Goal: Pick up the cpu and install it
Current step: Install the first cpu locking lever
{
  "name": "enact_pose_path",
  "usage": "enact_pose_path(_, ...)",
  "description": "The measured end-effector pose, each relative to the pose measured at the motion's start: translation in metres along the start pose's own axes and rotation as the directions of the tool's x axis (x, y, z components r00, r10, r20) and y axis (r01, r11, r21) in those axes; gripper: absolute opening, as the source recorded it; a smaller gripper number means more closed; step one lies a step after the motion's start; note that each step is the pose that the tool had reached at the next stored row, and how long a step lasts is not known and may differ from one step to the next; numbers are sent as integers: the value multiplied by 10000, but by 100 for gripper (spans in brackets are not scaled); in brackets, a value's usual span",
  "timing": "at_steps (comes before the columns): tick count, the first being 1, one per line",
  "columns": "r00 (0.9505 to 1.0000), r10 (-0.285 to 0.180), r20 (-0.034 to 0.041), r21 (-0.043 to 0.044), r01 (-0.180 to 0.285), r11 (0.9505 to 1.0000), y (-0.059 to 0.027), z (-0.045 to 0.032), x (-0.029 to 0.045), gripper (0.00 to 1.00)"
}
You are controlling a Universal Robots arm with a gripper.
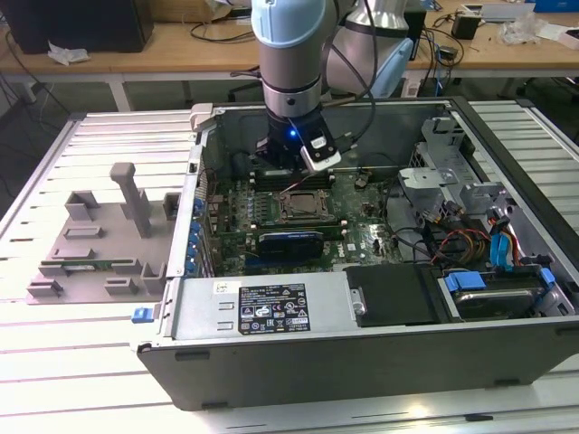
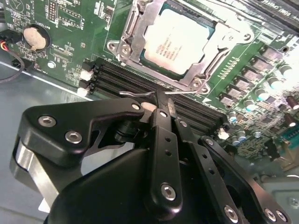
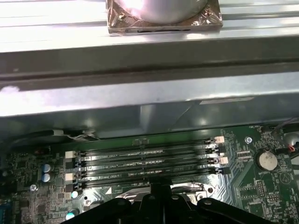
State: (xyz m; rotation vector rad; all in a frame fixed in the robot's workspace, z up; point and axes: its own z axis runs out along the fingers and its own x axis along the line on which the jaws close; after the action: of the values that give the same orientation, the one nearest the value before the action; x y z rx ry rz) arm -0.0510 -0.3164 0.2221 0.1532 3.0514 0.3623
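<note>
The cpu (image 2: 180, 39), a square chip with a silver-grey top, lies flat in the motherboard socket with the metal frame (image 2: 133, 28) down around it. In the exterior view the socket (image 1: 303, 206) sits mid-board inside the open computer case, and my gripper (image 1: 294, 176) hangs just behind it. In the second wrist view my gripper (image 2: 162, 103) is shut, its black fingertips pressed together at the thin wire lever (image 2: 135, 93) on the socket's edge, beside the memory slots. In the first wrist view the gripper (image 3: 161, 189) pokes in below the memory slots (image 3: 145, 161).
A grey plastic tray (image 1: 90, 244) lies on the slatted table at the exterior view's left. A long black card (image 1: 289, 242) stands in front of the socket. Drive cages and cables (image 1: 470, 226) fill the case's right. The case wall (image 3: 140, 93) rises close behind the gripper.
</note>
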Motion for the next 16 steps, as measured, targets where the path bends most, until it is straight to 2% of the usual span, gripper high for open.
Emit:
enact_pose_path(3,9996,289,73,36,-289,9996,10,22,-31,11)
enact_pose_path(5,9995,311,95,45,-312,9995,9,31,-31,11)
enact_pose_path(6,9994,305,134,40,-305,9995,7,38,-31,11)
enact_pose_path(9,9988,233,441,-3,-233,9997,3,57,-30,11)
enact_pose_path(11,9981,199,585,-22,-198,9998,2,62,-30,11)
enact_pose_path(12,9974,172,697,-38,-170,9998,0,69,-29,11)
enact_pose_path(14,9965,143,825,-52,-139,9999,-3,80,-24,11)
enact_pose_path(15,9954,113,956,-69,-107,9999,-6,88,-16,11)
enact_pose_path(16,9945,95,1039,-79,-87,9999,-11,98,5,11)
